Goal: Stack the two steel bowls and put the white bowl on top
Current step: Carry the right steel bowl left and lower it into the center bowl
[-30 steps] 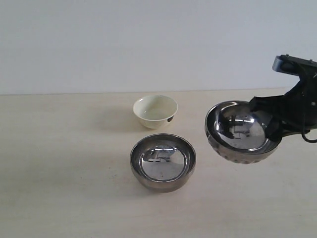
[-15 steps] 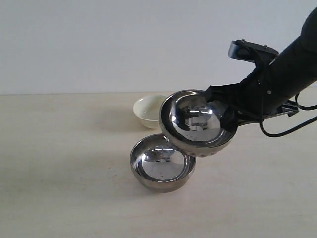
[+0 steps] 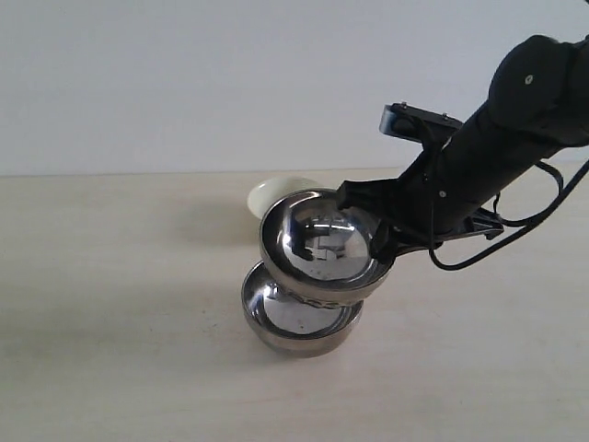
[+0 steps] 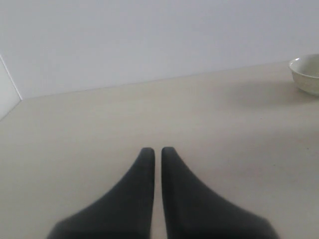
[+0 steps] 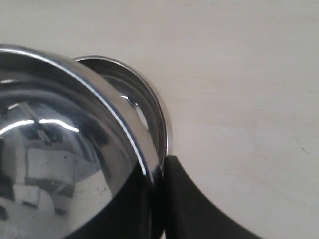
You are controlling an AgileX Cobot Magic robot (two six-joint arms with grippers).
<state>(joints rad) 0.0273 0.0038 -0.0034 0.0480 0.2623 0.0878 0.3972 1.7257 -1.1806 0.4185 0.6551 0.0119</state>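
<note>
- The right claw [image 3: 379, 247] clenches the rim of the upper steel bowl [image 3: 317, 249], holding it tilted just above the lower steel bowl [image 3: 299, 324] on the desk [image 3: 120, 322], apparently lined up for nesting.
- The white bowl [image 3: 272, 191] sits just beyond them, partly hidden, likely last to go.
- The left claw [image 4: 157, 152] is pinched together, empty, well apart from the bowls.

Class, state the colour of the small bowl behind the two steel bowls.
Cream-white. The white bowl shows best in the left wrist view.

Pincer [image 5: 158, 180] clamps the upper steel bowl [image 5: 60, 149] over the lower steel bowl [image 5: 142, 97].
</note>
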